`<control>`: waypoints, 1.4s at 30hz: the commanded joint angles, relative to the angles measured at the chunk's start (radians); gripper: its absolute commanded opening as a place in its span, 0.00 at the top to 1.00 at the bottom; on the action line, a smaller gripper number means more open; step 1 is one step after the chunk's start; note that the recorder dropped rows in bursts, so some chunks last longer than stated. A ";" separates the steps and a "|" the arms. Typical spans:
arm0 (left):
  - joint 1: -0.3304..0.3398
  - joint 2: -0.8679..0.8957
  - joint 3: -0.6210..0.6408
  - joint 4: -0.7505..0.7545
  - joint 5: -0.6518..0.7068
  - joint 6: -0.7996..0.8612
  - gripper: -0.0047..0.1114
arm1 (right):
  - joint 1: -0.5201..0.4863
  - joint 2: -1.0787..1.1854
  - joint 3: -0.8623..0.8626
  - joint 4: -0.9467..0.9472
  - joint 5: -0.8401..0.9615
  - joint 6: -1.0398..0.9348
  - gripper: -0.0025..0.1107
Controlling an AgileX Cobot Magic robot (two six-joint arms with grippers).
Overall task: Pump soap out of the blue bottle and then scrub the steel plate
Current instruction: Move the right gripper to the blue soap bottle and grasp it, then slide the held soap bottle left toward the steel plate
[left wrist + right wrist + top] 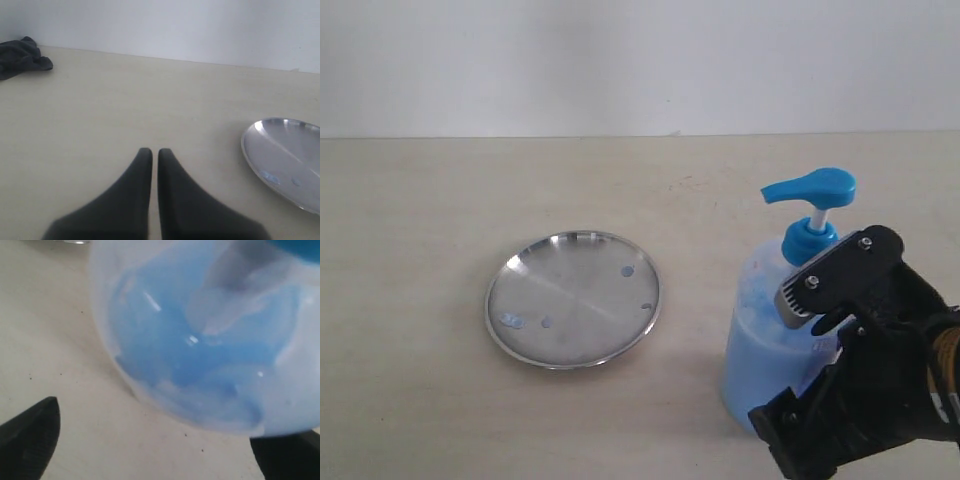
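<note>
Between the right gripper's [155, 435] parted jaws stands the blue bottle [765, 335].

Beige table [420, 400], white wall [620, 60], perhaps dark cloth [22, 56]

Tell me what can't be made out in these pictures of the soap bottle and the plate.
Exterior view: the black robot arm hides the lower right of the tall clear plastic bottle of blue liquid.
Left wrist view: frame edges cut off the round shiny steel plate and the dark crumpled cloth.
Right wrist view: the bottle is a close blur; no label shows.
</note>
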 commanded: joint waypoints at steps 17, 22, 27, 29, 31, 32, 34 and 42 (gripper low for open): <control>0.003 -0.002 -0.001 0.005 -0.006 0.006 0.93 | 0.003 0.242 0.002 -0.020 -0.275 0.011 0.18; 0.003 -0.002 -0.001 0.005 -0.006 0.006 0.93 | 0.003 0.242 0.002 -0.020 -0.361 0.048 0.18; 0.003 -0.002 -0.001 0.005 -0.006 0.006 0.93 | -0.007 0.251 0.002 0.025 -0.516 0.029 0.18; 0.003 -0.002 -0.001 0.005 -0.006 0.006 0.93 | -0.022 0.267 0.002 0.079 -0.534 -0.011 0.18; 0.003 -0.002 -0.001 0.005 -0.006 0.006 0.93 | -0.032 0.288 0.002 0.134 -0.541 -0.070 0.18; 0.003 -0.002 -0.001 0.005 -0.006 0.006 0.93 | -0.032 0.300 0.002 0.170 -0.555 -0.118 0.18; 0.003 -0.002 -0.001 0.005 -0.006 0.006 0.93 | -0.032 0.323 0.002 0.224 -0.594 -0.189 0.18; 0.003 -0.002 -0.001 0.005 -0.006 0.006 0.93 | -0.032 0.428 0.002 0.549 -0.906 -0.458 0.18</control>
